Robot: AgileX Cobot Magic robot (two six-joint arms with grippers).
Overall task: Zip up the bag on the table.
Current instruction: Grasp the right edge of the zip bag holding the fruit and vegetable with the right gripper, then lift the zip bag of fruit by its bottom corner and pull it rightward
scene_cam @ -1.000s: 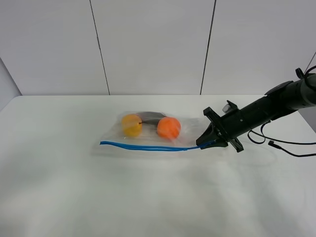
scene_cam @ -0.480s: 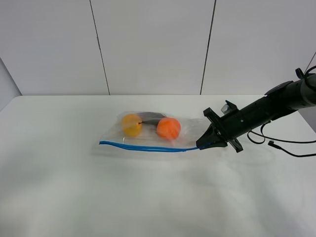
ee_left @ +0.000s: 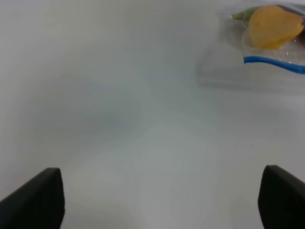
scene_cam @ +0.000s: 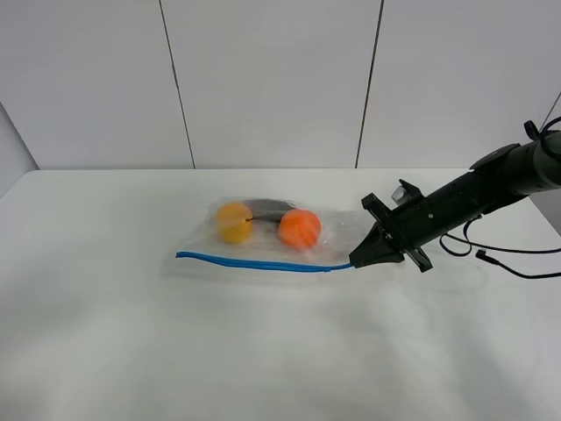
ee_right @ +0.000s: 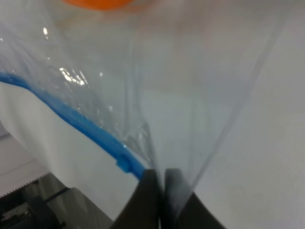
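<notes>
**White table [scene_cam: 131, 351]: bag [scene_cam: 263, 246] pinched at its right end**

The bag lies mid-table, blue zipper strip [scene_cam: 254, 262] nearest. The right gripper [scene_cam: 355, 260] clamps the strip's right end, probably anchoring it for sealing; the left gripper [ee_left: 157, 198] hangs spread wide, empty.

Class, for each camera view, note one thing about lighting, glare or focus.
Exterior high: even, soft light, sharp, barely any shadow under the bag. Left wrist: fairly clear, the yellow fruit sharp-edged. Right wrist: small glare specks on the plastic, and the right end effector looks blurred up close.
</notes>
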